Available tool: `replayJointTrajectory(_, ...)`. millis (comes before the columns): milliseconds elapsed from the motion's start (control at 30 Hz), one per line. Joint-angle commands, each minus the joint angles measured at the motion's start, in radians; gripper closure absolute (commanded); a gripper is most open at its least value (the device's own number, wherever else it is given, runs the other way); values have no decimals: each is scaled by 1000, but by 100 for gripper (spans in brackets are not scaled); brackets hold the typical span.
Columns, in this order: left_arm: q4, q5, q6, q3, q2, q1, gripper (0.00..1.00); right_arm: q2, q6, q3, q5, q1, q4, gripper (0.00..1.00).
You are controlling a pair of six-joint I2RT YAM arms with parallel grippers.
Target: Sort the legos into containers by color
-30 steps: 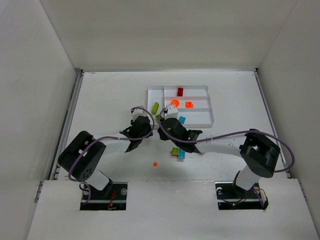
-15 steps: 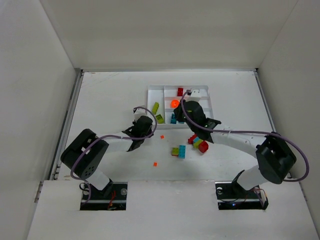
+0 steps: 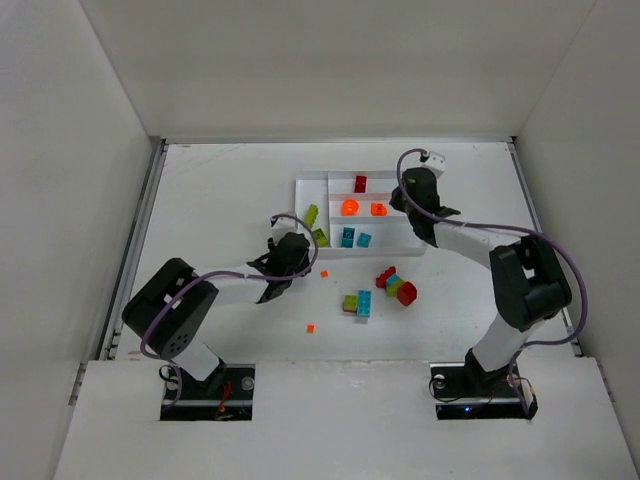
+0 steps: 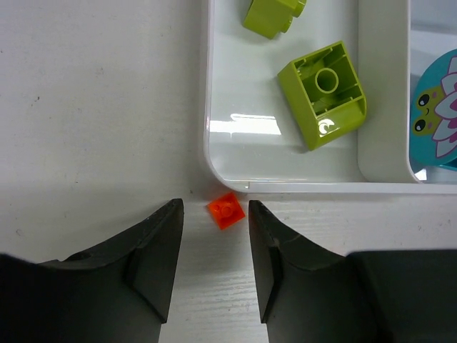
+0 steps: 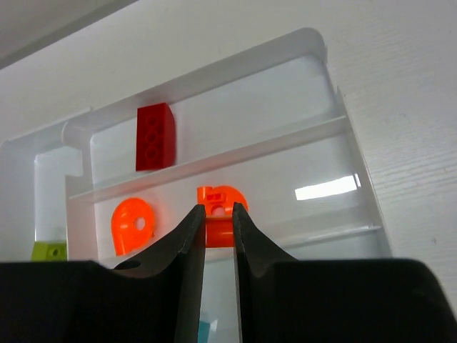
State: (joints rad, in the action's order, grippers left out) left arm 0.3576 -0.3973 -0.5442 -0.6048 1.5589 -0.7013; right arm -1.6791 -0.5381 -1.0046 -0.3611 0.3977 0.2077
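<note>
From above, the white tray (image 3: 400,232) lies at the far middle of the worktop (image 3: 200,200); its tall section holds two lime bricks (image 3: 312,213), the far long section a red brick (image 3: 360,183), the middle one two orange pieces (image 3: 349,207), the near one two teal pieces (image 3: 346,237); a loose cluster of red, teal and lime legos (image 3: 385,290) lies on the worktop near the tray's near side; the left pincer (image 3: 306,264) sits low by the tray's near-left corner, beside a tiny orange piece (image 3: 324,272); an orange speck (image 3: 310,327) lies closer to the bases; the right pincer (image 3: 400,200) hangs over the tray's right end.

In the left wrist view the left pincer (image 4: 214,236) is spread; the tiny orange piece (image 4: 226,210) rests on the worktop between its tips, touching neither, just outside the tray's rounded corner; the lime bricks (image 4: 323,95) lie inside, the nearer one hollow side up.

In the right wrist view the right pincer (image 5: 218,218) is pressed together to a slit, pinching a small orange piece; beyond it lie the orange pieces (image 5: 133,224) in the middle section and the red brick (image 5: 154,136) in the one behind.
</note>
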Motion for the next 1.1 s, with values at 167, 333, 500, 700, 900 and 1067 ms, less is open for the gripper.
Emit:
replayJointTrajectory(167, -46, -20, 6, -50, 16, -28, 60, -116, 32, -140, 37, -21, -11, 77)
replayJointTrajectory(333, -52, -41, 3, -56, 27, -39, 61, -142, 29, -147, 28, -20, -37, 76)
replayJointTrajectory(500, -63, -67, 4, -64, 35, -51, 63, -154, 30, -154, 28, -23, -45, 59)
replayJointTrajectory(700, -69, -78, 4, -73, 52, -63, 67, -108, 32, -128, 28, -20, -34, 50)
replayJointTrajectory(900, -74, -106, 4, -81, 70, -79, 72, 18, 21, -31, 7, 48, -11, 50)
replayJointTrajectory(1067, -74, -146, 16, -84, 82, -99, 74, 96, -23, 86, -18, 167, 27, 51)
